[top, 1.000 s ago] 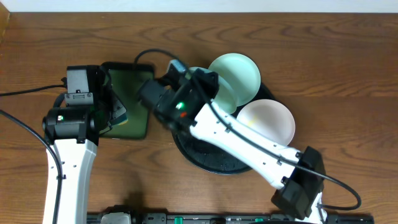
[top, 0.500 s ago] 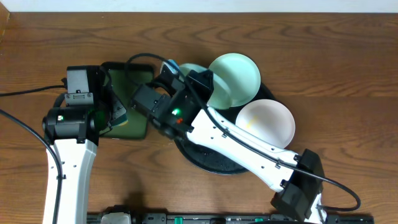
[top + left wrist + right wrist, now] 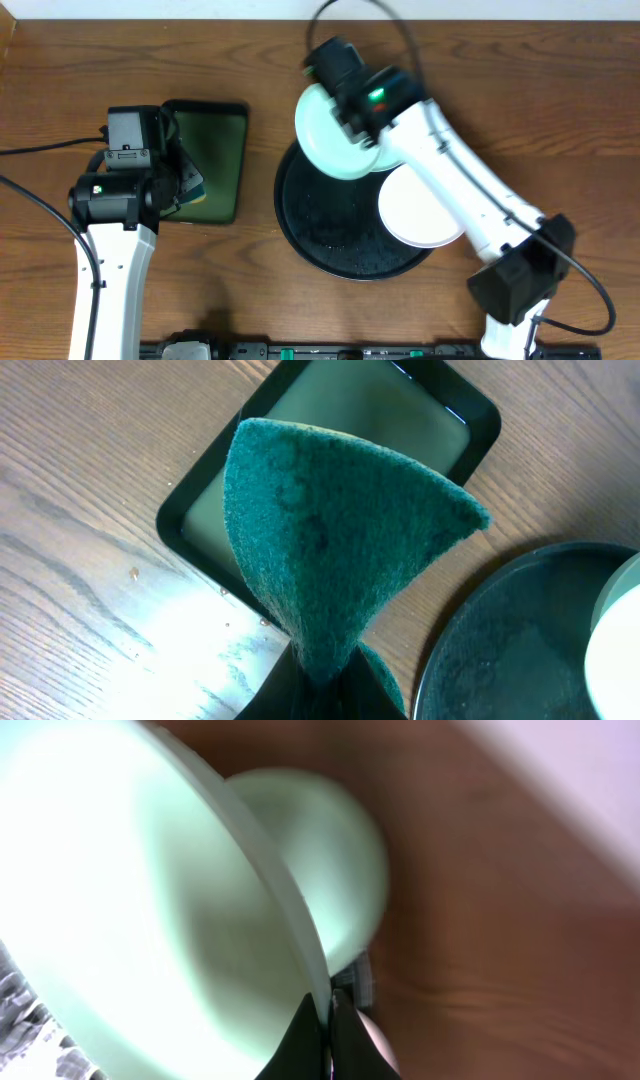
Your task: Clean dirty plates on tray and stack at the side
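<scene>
My right gripper [image 3: 349, 104] is shut on the rim of a pale mint green plate [image 3: 328, 138] and holds it tilted over the back left edge of the round black tray [image 3: 330, 235]. In the right wrist view the jaws [image 3: 328, 1005] pinch that plate's rim [image 3: 150, 900], with a second mint plate [image 3: 325, 850] behind it. The white plate [image 3: 420, 208] lies on the tray's right side. The second mint plate [image 3: 383, 160] is mostly hidden under my right arm. My left gripper [image 3: 325, 680] is shut on a green scouring pad [image 3: 330, 540].
A small rectangular dark green tray [image 3: 212, 150] lies left of the black tray; it also shows in the left wrist view [image 3: 400, 410]. My left arm hovers at its left edge. Cables run across the left and back of the wooden table.
My right arm has swung from beside the green tray to the back of the black tray and now holds a mint plate tilted up. The left arm has not moved.
</scene>
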Robot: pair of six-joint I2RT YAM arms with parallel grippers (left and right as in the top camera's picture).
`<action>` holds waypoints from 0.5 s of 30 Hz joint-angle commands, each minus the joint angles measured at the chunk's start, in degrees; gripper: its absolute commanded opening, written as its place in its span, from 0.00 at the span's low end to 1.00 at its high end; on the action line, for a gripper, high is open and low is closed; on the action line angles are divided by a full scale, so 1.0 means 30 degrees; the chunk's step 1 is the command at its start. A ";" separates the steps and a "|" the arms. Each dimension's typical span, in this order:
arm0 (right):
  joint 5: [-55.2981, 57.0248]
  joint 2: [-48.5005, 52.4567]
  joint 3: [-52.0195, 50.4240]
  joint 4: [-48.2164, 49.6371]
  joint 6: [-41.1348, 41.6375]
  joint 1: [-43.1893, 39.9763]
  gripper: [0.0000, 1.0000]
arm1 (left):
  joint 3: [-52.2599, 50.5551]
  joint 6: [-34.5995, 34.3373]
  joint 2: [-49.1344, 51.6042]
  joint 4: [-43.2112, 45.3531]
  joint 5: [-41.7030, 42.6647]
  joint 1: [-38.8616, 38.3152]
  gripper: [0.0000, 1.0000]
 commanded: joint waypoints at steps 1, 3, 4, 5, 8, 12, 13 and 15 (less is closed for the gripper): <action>-1.1460 0.0073 0.0015 -0.0481 -0.3045 -0.2943 0.01 | -0.0080 0.0342 0.0058 -0.0044 0.0029 0.0095 0.07; -1.3668 0.0386 0.0015 -0.0670 -0.3024 -0.4422 0.01 | -0.0080 0.0342 0.0058 -0.0044 0.0029 0.0095 0.08; -1.4447 0.0437 0.0007 -0.0772 -0.3038 -0.5020 0.01 | -0.0080 0.0342 0.0058 -0.0044 0.0029 0.0095 0.07; -1.5475 0.0554 -0.0015 -0.0874 -0.3344 -0.5748 0.01 | -0.0102 0.0342 0.0058 -0.0044 0.0029 0.0095 0.07; -1.8557 0.0707 -0.0036 -0.1581 -0.5894 -0.7417 0.01 | -0.0233 0.0335 0.0058 0.0022 0.0029 0.0095 0.08; -1.9679 0.0714 -0.0044 -0.2302 -0.7198 -0.8765 0.01 | -0.0291 0.0342 0.0109 0.0124 0.0029 0.0095 0.07; -1.9679 0.0714 -0.0044 -0.2397 -0.7176 -0.8918 0.01 | -0.0291 0.0335 0.0117 0.0160 0.0029 0.0095 0.08; -1.9540 0.0714 -0.0044 -0.2586 -0.7140 -0.8990 0.01 | -0.0291 0.0342 0.0131 0.0189 0.0029 0.0095 0.07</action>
